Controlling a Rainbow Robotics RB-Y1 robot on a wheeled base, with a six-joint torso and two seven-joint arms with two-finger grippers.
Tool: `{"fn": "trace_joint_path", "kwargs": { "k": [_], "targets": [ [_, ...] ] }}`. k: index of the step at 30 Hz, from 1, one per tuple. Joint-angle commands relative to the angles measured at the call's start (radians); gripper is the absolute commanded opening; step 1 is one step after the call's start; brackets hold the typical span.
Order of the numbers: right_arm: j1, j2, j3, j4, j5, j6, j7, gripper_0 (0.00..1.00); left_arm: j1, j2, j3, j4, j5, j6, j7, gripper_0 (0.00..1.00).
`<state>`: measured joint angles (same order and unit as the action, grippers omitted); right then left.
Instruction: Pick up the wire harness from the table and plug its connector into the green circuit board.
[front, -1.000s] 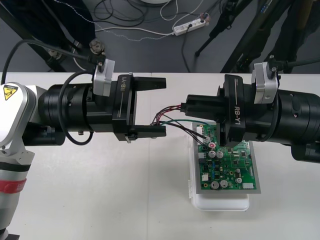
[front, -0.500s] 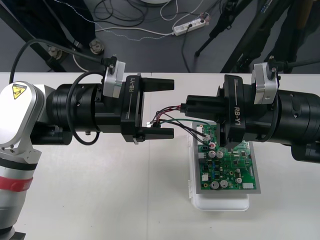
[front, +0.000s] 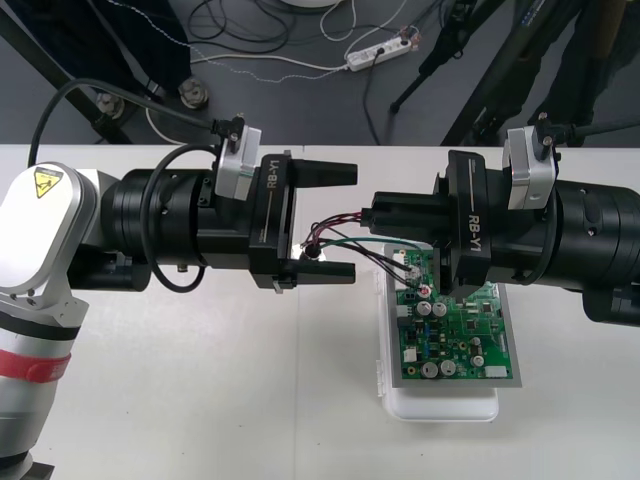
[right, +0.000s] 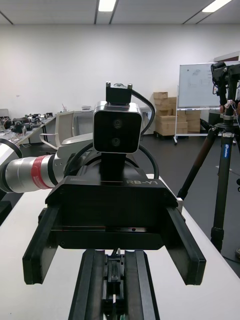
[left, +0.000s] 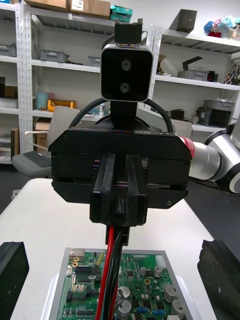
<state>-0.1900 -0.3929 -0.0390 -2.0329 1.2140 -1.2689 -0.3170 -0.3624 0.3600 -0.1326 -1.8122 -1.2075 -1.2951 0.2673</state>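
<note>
Harness wires (front: 335, 232) — red, black and green — were off the table, pinched between the closed fingers of the right gripper (front: 376, 224), which hung well above the far left corner of the green circuit board (front: 455, 330). From there the wires ran out between the wide-spread fingers of the left gripper (front: 338, 222), which gripped nothing. Pick-up looked done; the plugging was left — whether the plug had reached the board, I could not tell.
</note>
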Motion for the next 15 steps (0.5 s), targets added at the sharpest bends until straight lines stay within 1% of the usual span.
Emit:
{"fn": "trace_joint_path", "kwargs": {
  "k": [1, 14, 15],
  "targets": [
    [-0.023, 0.013, 0.01, -0.041, -0.011, -0.004, -0.002, 0.0, -0.041, -0.033, -0.019, -0.007, -0.004, -0.006, -0.076, 1.0],
    [-0.022, 0.013, 0.01, -0.041, -0.019, -0.006, -0.001, 0.0, -0.043, -0.036, -0.019, -0.007, -0.004, 0.0, -0.082, 1.0],
    [-0.022, 0.013, 0.01, -0.041, -0.019, -0.006, -0.001, 0.0, -0.041, -0.035, -0.019, -0.009, -0.003, 0.002, -0.083, 0.99]
  ]
}}
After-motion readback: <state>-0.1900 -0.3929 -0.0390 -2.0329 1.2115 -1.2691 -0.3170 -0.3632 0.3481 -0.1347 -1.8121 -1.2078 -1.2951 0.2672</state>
